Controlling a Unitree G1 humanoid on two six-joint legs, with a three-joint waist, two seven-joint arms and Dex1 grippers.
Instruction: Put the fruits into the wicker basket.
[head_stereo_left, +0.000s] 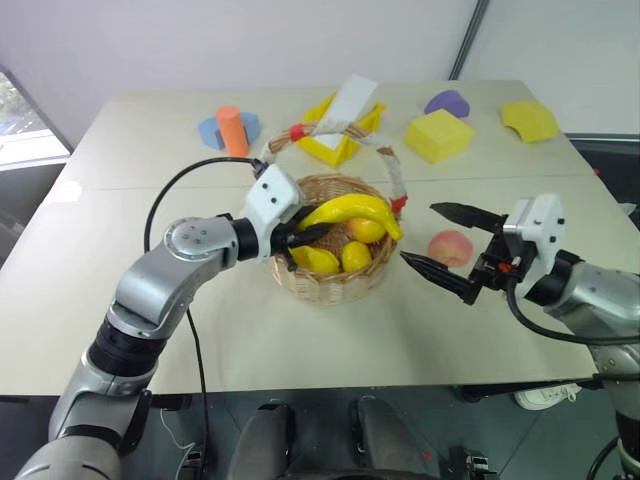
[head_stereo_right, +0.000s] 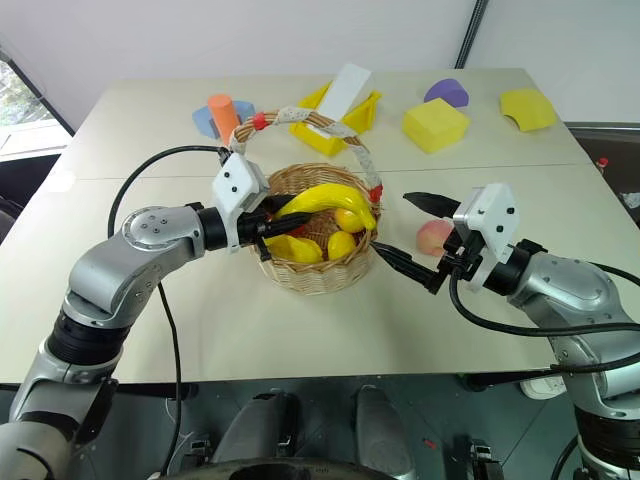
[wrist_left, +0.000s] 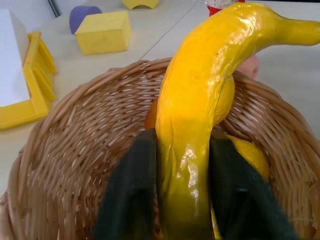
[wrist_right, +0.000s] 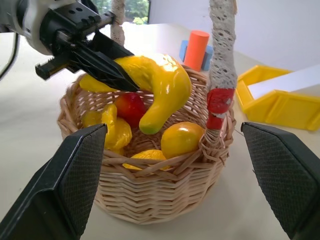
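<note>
The wicker basket (head_stereo_left: 330, 285) stands mid-table, its arched handle (head_stereo_left: 392, 172) wrapped in white with red bands. Inside lie small yellow fruits (head_stereo_left: 355, 257) and a red one (wrist_right: 129, 106). My left gripper (head_stereo_left: 305, 232) reaches over the near-left rim, shut on one end of the long yellow banana (head_stereo_left: 355, 212), whose other end hangs above the fruits. In the left wrist view the black fingers (wrist_left: 140, 190) press both sides of the banana (wrist_left: 200, 125). A round pink-orange peach (head_stereo_left: 450, 247) rests on the table right of the basket. My right gripper (head_stereo_left: 420, 233) stands open just in front of it, empty.
At the back stand a yellow plastic bin (head_stereo_left: 335, 140) holding a white box (head_stereo_left: 345, 100), an orange cylinder (head_stereo_left: 233, 130) on a blue piece, a yellow foam block (head_stereo_left: 440, 135), a purple shape (head_stereo_left: 447, 102) and a yellow arch (head_stereo_left: 530, 120). A black cable (head_stereo_left: 170, 190) loops off my left arm.
</note>
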